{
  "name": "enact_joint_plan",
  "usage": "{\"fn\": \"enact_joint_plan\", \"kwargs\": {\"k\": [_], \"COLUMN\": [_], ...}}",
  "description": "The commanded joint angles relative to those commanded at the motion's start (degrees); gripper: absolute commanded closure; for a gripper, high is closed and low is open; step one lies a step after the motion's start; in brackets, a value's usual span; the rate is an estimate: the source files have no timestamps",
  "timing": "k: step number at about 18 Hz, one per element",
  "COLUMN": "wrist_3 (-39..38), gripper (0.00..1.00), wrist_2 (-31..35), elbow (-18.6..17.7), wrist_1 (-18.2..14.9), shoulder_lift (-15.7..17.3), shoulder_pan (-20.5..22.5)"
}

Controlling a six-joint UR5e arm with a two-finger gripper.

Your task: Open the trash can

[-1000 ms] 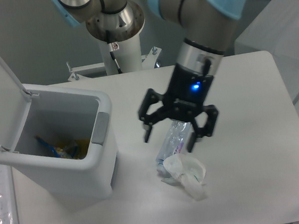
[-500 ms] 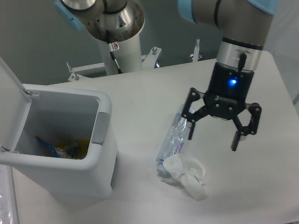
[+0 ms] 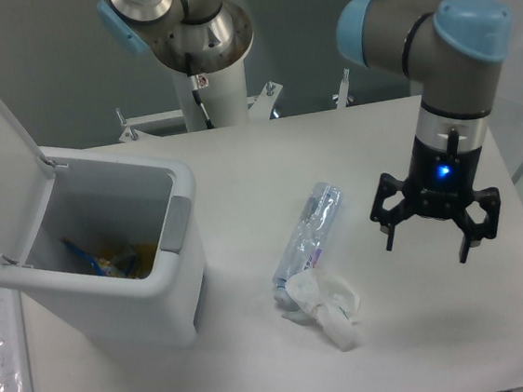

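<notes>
Hand (image 3: 426,237) shifted right (fingers spread), white trash can (image 3: 101,269), lid raised

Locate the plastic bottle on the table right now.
The plastic bottle lies on its side near the middle of the table, between the open trash can and the gripper, its lower end beside a crumpled clear cup.

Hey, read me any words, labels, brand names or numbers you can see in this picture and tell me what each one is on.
No text can be read here.
Plastic bottle: its label is too blurred to read.
Wrappers inside the trash can: print too small to tell.
Gripper: a blue light, faint lettering too blurred to read.
Paper at the left edge: faint marks, unreadable.
</notes>
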Motion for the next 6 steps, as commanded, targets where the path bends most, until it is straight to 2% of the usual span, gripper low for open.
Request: {"fn": "enact_joint_plan", "kwargs": {"k": [2, 6], "wrist_3": [5.7, 6.6], "gripper": [0.0, 0.0], "wrist_2": [6.2, 7.2], "elbow": [-0.3, 0.0], "wrist_1": [-0.5, -1.1], "shoulder_lift": [-2.3, -6.0], "shoulder_pan": [-0.9, -1.8]}}
